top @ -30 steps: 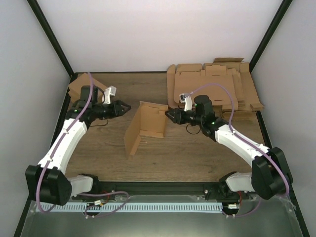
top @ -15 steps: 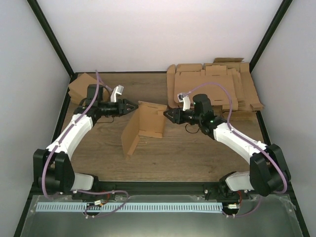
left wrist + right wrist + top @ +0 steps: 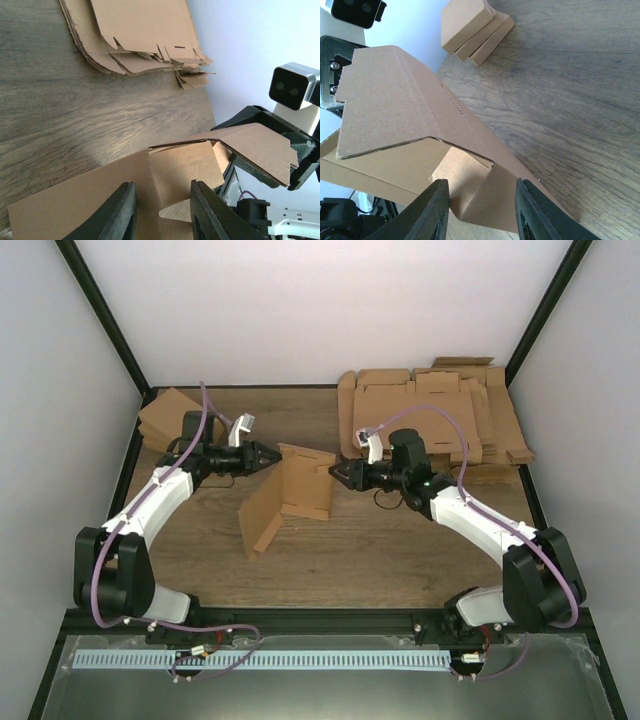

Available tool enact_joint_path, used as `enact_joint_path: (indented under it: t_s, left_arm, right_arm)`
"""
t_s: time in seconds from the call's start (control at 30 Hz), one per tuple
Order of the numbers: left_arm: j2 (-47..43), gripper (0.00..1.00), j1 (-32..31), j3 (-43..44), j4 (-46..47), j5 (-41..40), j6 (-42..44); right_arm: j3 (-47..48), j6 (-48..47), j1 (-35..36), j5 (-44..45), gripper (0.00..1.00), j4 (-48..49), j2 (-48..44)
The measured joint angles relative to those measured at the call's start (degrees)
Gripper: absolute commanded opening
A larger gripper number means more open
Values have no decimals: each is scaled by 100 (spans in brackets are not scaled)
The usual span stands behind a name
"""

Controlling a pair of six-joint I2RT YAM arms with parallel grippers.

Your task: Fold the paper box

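Paper box (image 3: 298,490) half-folded above table (image 3: 400,550), left gripper (image 3: 270,457) and right gripper (image 3: 337,472) part-open astride opposite walls

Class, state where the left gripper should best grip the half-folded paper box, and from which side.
Probably the top edge of the upright left panel of the paper box, from the left: a thin standing sheet, so the left gripper can straddle it.

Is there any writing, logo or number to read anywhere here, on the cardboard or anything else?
No readable text in any view.
The paper box, the stack of flat cardboard sheets and the pile of small boxes are all plain brown and unprinted.
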Motion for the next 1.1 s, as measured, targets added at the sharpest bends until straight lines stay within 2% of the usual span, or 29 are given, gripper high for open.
enact_joint_path:
  t_s: [0.47, 0.77, 1.1]
  left_arm:
    - [101, 25, -2, -7, 85, 13, 48]
    - [105, 25, -11, -9, 70, 0, 144]
    - [105, 25, -39, -9, 50, -24, 267]
  right_arm:
    - [79, -111, 0, -114, 39, 4, 94]
    - [81, -367, 11, -9, 50, -98, 9]
    - [79, -927, 26, 269, 61, -369, -612]
